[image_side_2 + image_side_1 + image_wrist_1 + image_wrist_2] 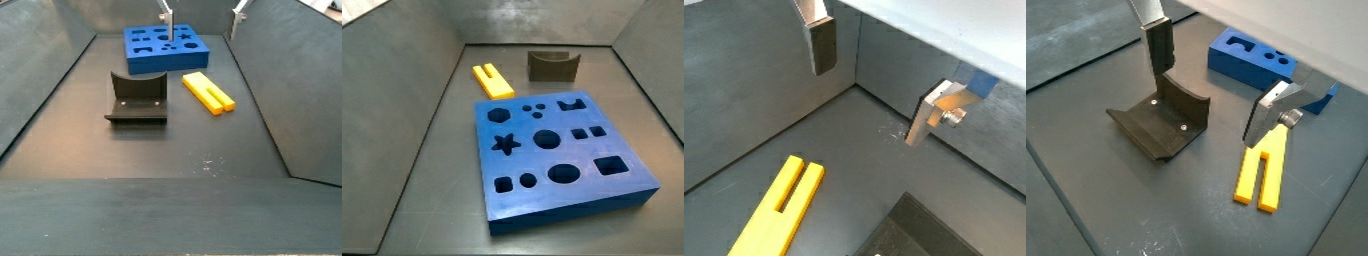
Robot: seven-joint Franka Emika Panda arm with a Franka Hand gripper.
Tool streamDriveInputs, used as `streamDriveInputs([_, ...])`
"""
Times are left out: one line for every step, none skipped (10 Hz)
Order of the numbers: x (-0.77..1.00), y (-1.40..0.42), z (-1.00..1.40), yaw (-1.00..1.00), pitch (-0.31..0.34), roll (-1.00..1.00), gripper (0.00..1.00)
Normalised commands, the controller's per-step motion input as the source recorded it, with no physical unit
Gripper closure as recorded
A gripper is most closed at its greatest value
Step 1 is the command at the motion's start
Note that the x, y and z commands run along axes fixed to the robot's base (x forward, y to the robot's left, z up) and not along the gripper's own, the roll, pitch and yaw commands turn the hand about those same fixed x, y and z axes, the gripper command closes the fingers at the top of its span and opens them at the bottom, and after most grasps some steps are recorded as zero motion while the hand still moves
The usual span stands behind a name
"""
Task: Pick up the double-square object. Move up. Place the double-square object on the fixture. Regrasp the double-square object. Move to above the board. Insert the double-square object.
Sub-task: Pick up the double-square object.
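Note:
The yellow double-square object (207,92) lies flat on the dark floor between the fixture (136,100) and the right wall, its prongs away from the blue board (154,63). It also shows in a side view (492,80) and both wrist views (778,205) (1263,175). The fixture (1160,125) (552,65) stands empty, and its corner shows in a wrist view (931,235). The board (569,213) (1240,72) lies flat with its holes empty. My gripper (203,10) (875,85) (1211,85) hangs high above the floor between the yellow object and the fixture, open and empty.
Grey walls close in the floor on both sides and at the back (529,20). The yellow object lies near the right wall (287,80). Bare floor (160,160) stretches in front of the fixture.

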Motion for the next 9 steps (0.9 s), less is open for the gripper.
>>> streamDriveInputs([-0.03,0.0,0.0,0.0,0.0,0.0,0.0])
streamDriveInputs([-0.16,-0.13,-0.18,0.16,0.0,-0.06,0.0])
streamDriveInputs([-0.03,-0.33,-0.28,0.61,-0.026,-0.05,0.0])
streamDriveInputs([-0.07,-0.45,-0.25,0.67,-0.034,0.0,0.0])
streamDriveInputs([-0.03,-0.48,-0.3,0.64,-0.029,0.0,0.0])
streamDriveInputs([-0.07,-0.41,-0.44,0.61,-0.13,-0.01,0.0])
streamDriveInputs([-0.11,-0.28,-0.58,0.49,-0.149,0.0,0.0])
streamDriveInputs([-0.05,-0.23,-0.66,0.41,-0.143,0.02,0.0])
streamDriveInputs([-0.01,-0.24,-0.64,0.33,-0.131,0.0,0.0])
